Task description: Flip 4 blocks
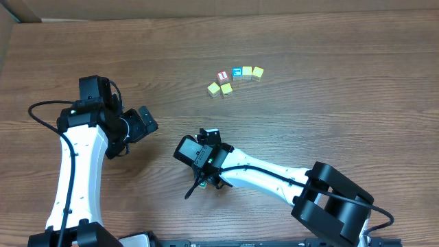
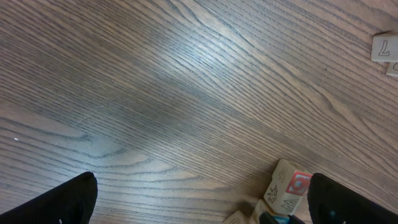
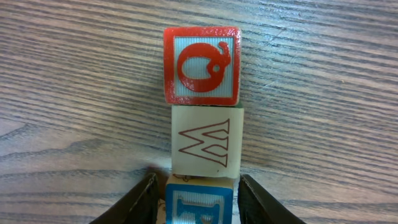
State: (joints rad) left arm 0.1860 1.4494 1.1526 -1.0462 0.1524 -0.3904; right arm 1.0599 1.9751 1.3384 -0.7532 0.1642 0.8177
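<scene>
Overhead, the left arm (image 1: pixel 75 158) stands at the left of the wooden surface (image 1: pixel 329 89), and the left pincer (image 1: pixel 147 121) hangs over bare wood, well apart from every cube. From the left wrist, that pincer's fingers (image 2: pixel 59 202) sit at the two bottom corners, spread wide, with mostly wood grain between them. A cube with a red-framed face (image 2: pixel 297 185) pokes in at the bottom edge near the right-hand finger. A pale cube (image 2: pixel 385 46) is cut off at the upper right edge, and I cannot tell which cubes these two are. Toward the middle of the overhead view, on the far side, lies a loose group: yellow cubes (image 1: pixel 247 71), a red-and-white cube (image 1: pixel 222 76) and a small blue cube (image 1: pixel 237 72). Nearer the front, the right arm (image 1: pixel 274 175) reaches in from the lower right. From the right wrist, three blocks lie in a straight, touching row running away from the camera. The blue "P" block (image 3: pixel 199 202) is nearest, the whitish "W" block (image 3: pixel 206 146) is in the middle, and the red "Q" block (image 3: pixel 201 65) is farthest. The right pincer (image 3: pixel 198 186) is part open around the blue "P" block, one finger on each side.
</scene>
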